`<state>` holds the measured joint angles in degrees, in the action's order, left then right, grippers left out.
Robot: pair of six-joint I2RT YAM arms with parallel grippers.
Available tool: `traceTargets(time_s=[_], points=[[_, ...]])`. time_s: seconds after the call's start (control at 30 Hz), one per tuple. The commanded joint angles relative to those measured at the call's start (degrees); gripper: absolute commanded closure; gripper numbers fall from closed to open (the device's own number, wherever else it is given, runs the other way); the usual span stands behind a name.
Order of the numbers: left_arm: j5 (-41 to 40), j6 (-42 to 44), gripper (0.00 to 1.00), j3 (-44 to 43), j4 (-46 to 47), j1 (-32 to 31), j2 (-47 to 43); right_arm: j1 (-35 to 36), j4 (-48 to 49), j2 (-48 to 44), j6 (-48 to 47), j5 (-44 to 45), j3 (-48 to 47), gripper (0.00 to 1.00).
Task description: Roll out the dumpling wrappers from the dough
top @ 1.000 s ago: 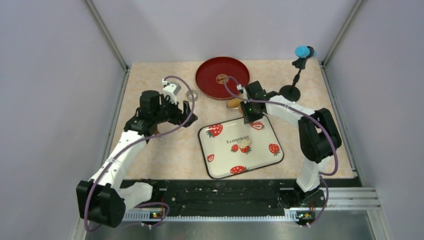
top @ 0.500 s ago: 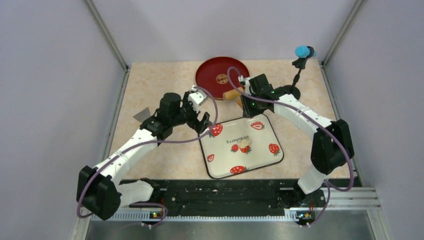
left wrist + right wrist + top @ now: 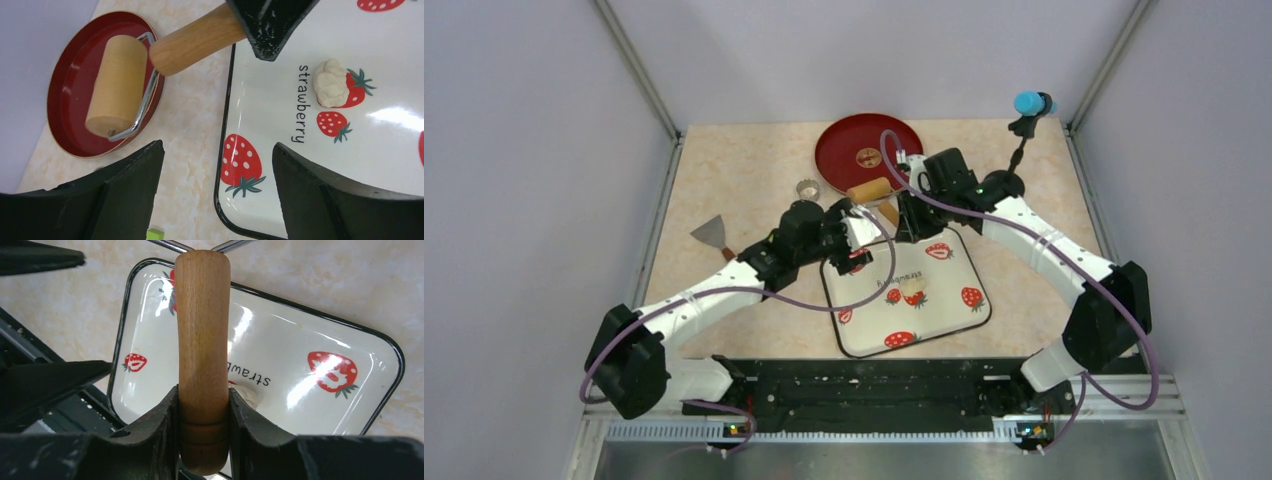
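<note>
The dough (image 3: 912, 291) is a small cream lump in the middle of the strawberry tray (image 3: 954, 262); it also shows in the left wrist view (image 3: 331, 82). No dumpling wrappers are in view. My right gripper (image 3: 907, 222) is shut on the handle of the wooden roller (image 3: 869, 190), over the tray's far edge. In the right wrist view my gripper (image 3: 202, 395) clamps the handle (image 3: 202, 330) and the dough (image 3: 248, 396) peeks out beside it. My left gripper (image 3: 854, 243) is open and empty over the tray's far left corner, its jaws (image 3: 217, 150) straddling the tray rim (image 3: 226, 125).
A red plate (image 3: 869, 148) lies behind the tray, with the roller drum (image 3: 117, 85) over its near edge. A small metal ring (image 3: 806, 188) and a metal scraper (image 3: 709, 235) lie on the left. A black stand with a blue top (image 3: 1027, 104) is at the back right.
My left arm has swung right from just left of the tray to the tray's far left corner, uncovering the scraper. My right gripper has carried the roller slightly left.
</note>
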<state>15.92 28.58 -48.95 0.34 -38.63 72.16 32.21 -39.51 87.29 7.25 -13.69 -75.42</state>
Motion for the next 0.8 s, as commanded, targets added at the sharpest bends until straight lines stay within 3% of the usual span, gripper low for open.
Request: traceTargets(time_s=[0.0,0.13,0.37,0.77], points=[[-9.4,10.3,0.18,-2.5,3.2,-4.4,1.7,1.1,2.5,-3.2,2.2,-4.8,-0.5,1.00],[-15.3,12.7,0.24,-3.3,4.8,-6.2,2.6,1.3,2.4,-3.4,2.8,-4.7,0.2,1.00],[-20.4,15.0,0.25,-1.4,9.3,-7.2,1.2,1.3,1.9,-3.4,2.7,-4.1,0.5,1.00],[-20.9,16.0,0.25,-2.3,10.8,-7.3,5.6,1.3,1.6,-2.7,2.2,-5.8,-0.2,1.00]])
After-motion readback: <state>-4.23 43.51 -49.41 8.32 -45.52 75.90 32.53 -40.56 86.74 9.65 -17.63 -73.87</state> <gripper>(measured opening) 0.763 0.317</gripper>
